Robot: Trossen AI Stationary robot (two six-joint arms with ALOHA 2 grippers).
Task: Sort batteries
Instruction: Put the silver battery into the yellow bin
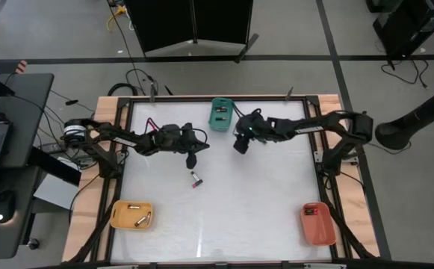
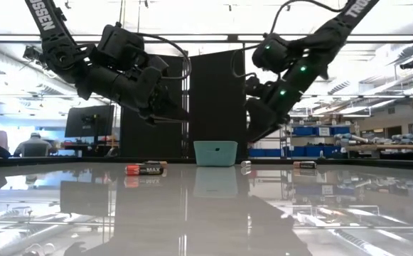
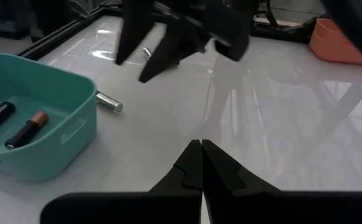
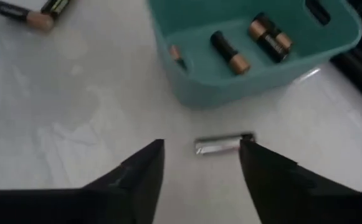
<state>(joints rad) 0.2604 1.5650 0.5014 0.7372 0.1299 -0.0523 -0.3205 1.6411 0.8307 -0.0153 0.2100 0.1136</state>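
Note:
A teal tray at the table's far middle holds several dark, copper-ended batteries. A silvery battery lies on the table just outside the tray's wall. My right gripper hovers over it, open, with a finger to either side and touching nothing. My left gripper is shut and empty above the table's middle, its tips clear of the surface. Two batteries lie side by side on the table near it.
A yellow tray with batteries sits at the near left corner, and an orange tray at the near right. Another cell lies on the table to the right. The wooden table frame runs around the white top.

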